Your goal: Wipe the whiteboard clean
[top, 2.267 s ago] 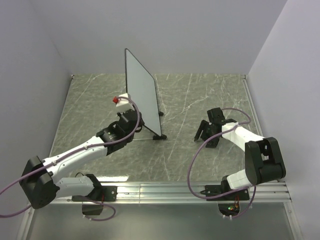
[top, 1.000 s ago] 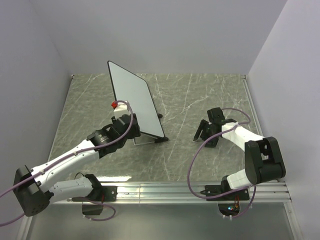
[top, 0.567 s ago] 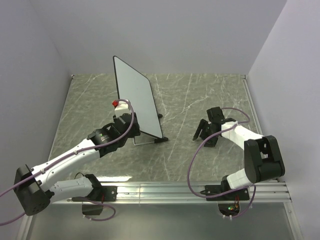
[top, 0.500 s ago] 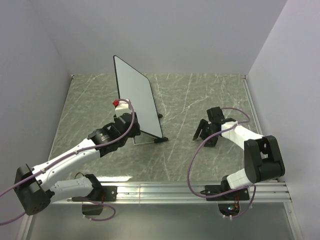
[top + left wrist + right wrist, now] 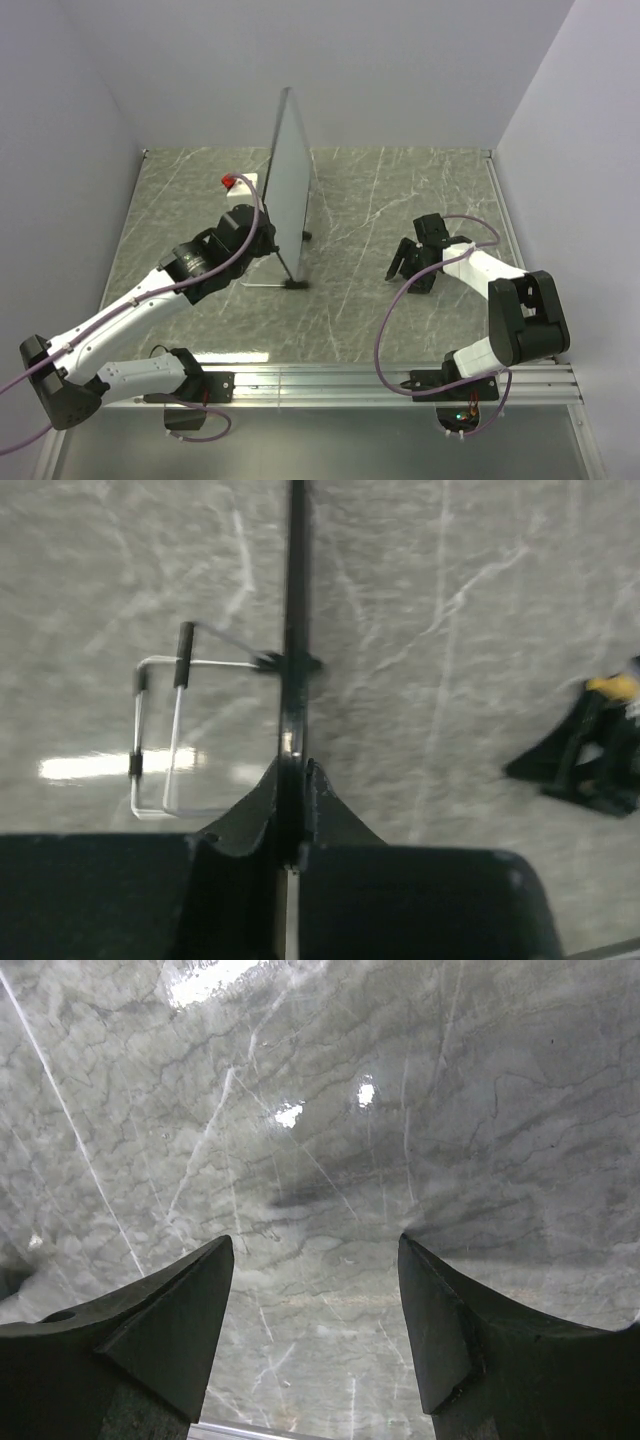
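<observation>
The whiteboard [image 5: 287, 170] stands upright on the marble table, almost edge-on in the top view. It rests on a wire stand [image 5: 160, 735] with small black feet [image 5: 294, 284]. My left gripper [image 5: 270, 240] is at the board's lower near edge. In the left wrist view the board's thin black rim [image 5: 295, 600] runs straight up from between the jaws of the left gripper [image 5: 295, 767], which are shut on it. My right gripper [image 5: 413, 268] hangs open low over bare table at the right, with nothing between its fingers [image 5: 190, 1300].
A small red-and-white piece [image 5: 233, 182] shows just left of the board, by my left wrist. A yellow bit [image 5: 612, 686] sits at the right gripper in the left wrist view. Grey walls close the table on three sides.
My left gripper has shut on the board's edge. The board has swung from facing the camera to nearly edge-on, and the left arm has reached farther back. The right arm has not moved.
</observation>
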Controlling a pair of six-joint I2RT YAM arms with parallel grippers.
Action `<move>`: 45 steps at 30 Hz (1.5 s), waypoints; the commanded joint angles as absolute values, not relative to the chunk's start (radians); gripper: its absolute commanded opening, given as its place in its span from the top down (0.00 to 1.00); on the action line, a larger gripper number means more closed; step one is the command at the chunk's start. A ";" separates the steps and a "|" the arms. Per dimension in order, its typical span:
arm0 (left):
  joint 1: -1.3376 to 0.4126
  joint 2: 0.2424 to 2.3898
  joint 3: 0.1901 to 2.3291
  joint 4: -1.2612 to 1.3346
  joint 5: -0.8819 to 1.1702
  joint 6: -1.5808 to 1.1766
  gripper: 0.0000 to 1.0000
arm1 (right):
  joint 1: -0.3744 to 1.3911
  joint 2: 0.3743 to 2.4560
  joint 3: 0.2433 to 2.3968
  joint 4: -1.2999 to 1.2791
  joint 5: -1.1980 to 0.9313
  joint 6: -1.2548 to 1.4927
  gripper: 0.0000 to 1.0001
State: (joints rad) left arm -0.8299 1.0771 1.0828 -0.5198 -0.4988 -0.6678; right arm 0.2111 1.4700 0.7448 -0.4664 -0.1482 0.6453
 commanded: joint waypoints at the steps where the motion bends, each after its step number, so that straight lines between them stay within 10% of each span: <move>1: -0.836 1.085 1.141 -0.641 -0.502 -0.522 1.00 | 0.209 1.534 0.693 -0.485 -0.107 0.643 0.26; 26: -0.868 0.911 1.097 -0.818 -0.414 -0.667 0.99 | 0.209 1.529 0.690 -0.479 -0.103 0.650 0.26; 35: -0.890 0.773 0.971 -0.877 -0.420 -0.781 0.57 | 0.209 1.519 0.678 -0.476 -0.104 0.652 0.26; 45: -0.893 0.784 1.014 -0.940 -0.453 -0.784 0.57 | 0.212 1.522 0.683 -0.472 -0.103 0.655 0.26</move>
State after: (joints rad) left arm -0.8845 0.7864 0.9672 -0.9089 -0.4271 -0.8024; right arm 0.2111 1.4723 0.7441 -0.4480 -0.1482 0.6617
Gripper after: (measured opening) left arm 0.432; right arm 0.740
